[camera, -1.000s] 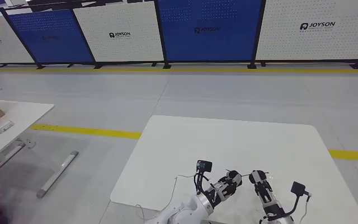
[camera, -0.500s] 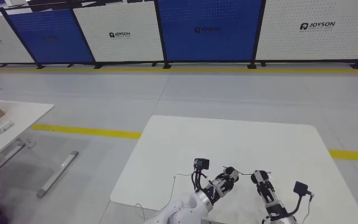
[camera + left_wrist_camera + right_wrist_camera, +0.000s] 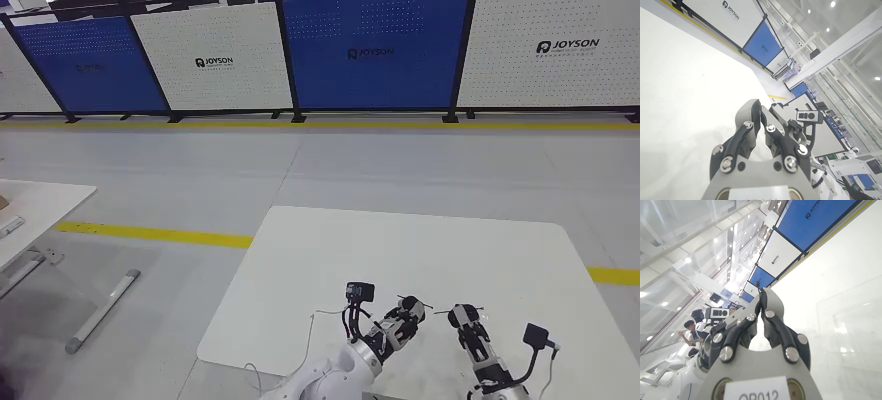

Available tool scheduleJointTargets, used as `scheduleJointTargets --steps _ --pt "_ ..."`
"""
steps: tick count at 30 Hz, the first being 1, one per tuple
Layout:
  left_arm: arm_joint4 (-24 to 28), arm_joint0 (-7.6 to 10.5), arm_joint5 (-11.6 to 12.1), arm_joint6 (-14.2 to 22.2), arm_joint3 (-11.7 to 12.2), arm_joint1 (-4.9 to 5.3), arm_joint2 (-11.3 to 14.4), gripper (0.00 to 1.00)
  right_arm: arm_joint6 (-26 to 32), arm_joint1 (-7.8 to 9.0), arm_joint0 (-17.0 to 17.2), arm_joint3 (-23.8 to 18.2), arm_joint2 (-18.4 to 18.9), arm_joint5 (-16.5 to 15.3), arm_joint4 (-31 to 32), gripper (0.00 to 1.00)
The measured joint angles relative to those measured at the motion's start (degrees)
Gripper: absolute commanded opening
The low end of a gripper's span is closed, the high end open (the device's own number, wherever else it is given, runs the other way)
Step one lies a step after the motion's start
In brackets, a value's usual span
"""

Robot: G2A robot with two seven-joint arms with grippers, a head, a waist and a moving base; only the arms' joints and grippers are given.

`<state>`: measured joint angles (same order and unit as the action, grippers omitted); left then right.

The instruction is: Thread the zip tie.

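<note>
My right claw (image 3: 762, 293) pinched the zip tie (image 3: 758, 283), its head poking past the tips; my left claw (image 3: 760, 106), closed too, sat just beside.

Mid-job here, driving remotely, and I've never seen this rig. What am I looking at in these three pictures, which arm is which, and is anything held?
This is a two-armed robot at a white table. The wide picture is from a camera above the arms, looking down. The other two are from cameras on each wrist, looking along that arm's fingers. In the wide picture the left gripper is on the left, the right gripper beside it. The right gripper is shut on a thin black zip tie, whose end pokes out past the fingertips. The left gripper's fingers look shut as well; whether they pinch the tie I cannot tell.
</note>
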<state>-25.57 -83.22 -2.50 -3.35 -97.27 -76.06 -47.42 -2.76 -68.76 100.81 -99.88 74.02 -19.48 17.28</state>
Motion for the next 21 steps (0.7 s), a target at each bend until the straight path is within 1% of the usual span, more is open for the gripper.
scheduleJointTargets --steps 8,16,21 --pt "-0.33 -0.07 -0.07 -0.27 -0.08 -0.1 0.16 0.0 -2.91 -0.28 -0.03 0.2 0.45 0.0 -0.56 0.0" --pt "-1.05 -0.3 1.08 0.34 -0.28 -0.06 0.41 0.0 -3.33 -0.63 -0.81 1.24 -0.25 0.0 -0.31 0.0" --pt "-2.32 -0.34 1.43 0.51 -0.23 0.03 0.45 0.0 -1.92 -0.76 -1.29 1.5 -0.44 0.0 -2.63 0.0"
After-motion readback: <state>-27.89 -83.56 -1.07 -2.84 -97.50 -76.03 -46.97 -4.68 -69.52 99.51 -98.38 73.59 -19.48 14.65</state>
